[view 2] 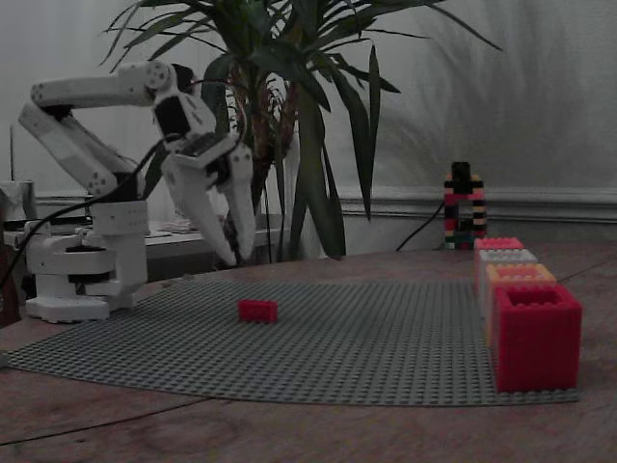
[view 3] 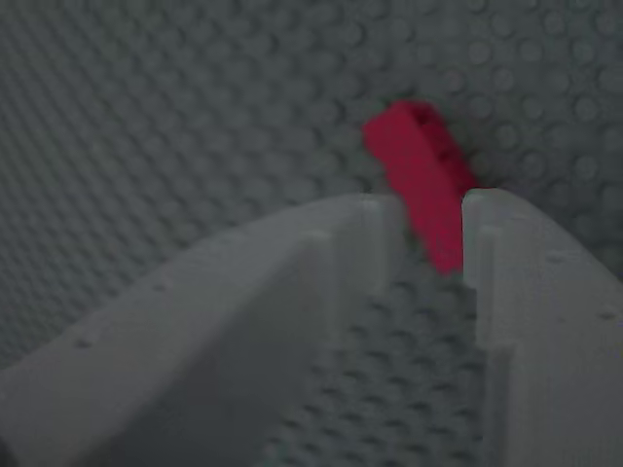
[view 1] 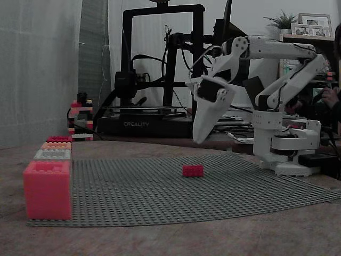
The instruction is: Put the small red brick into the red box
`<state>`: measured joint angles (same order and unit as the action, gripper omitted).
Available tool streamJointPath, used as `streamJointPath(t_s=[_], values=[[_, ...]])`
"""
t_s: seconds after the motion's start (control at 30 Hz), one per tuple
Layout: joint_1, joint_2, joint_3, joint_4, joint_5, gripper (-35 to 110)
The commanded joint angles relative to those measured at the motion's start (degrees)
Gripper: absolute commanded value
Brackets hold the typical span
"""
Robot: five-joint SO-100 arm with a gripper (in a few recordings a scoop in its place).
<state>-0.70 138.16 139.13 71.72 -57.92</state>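
The small red brick [view 1: 193, 170] [view 2: 257, 311] lies alone near the middle of the grey studded baseplate [view 1: 160, 197] [view 2: 366, 347]. My white gripper [view 1: 200, 140] [view 2: 236, 256] hangs above the plate, pointing down, well clear of the brick. It is almost closed with nothing held. In the wrist view the brick [view 3: 419, 165] shows just beyond the gap between the fingertips [view 3: 384, 209], lying at an angle. The red box [view 1: 58, 138] [view 2: 535, 333] stands at one end of a row of boxes along the plate's edge, far from the gripper.
The row also holds an orange box [view 1: 56, 145] [view 2: 516, 275], a grey-white box [view 1: 52, 154] [view 2: 506, 256] and a paler pinkish-red box [view 1: 47, 189] [view 2: 498, 243]. A small brick tower [view 1: 80, 117] [view 2: 463, 207] stands off the plate. A 3D printer [view 1: 160, 64] and a plant [view 2: 289, 96] stand behind.
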Motion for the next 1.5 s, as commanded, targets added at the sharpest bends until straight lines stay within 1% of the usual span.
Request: streamJointPath(t_s=[0.0,0.17,0.4,0.93,1.17,1.47], values=[[-0.3,-2.8,-3.5,-1.9,-3.9,13],[-0.3,-8.8,-3.6,-3.6,-7.2,22],[-0.4,-14.6,-3.7,-5.7,-10.0,26],[-2.0,-21.0,-1.0,-16.9,-5.3,25],[-4.3,-21.8,-0.4,-16.9,-3.6,23],[-4.3,-23.7,0.1,-16.9,-5.2,21]])
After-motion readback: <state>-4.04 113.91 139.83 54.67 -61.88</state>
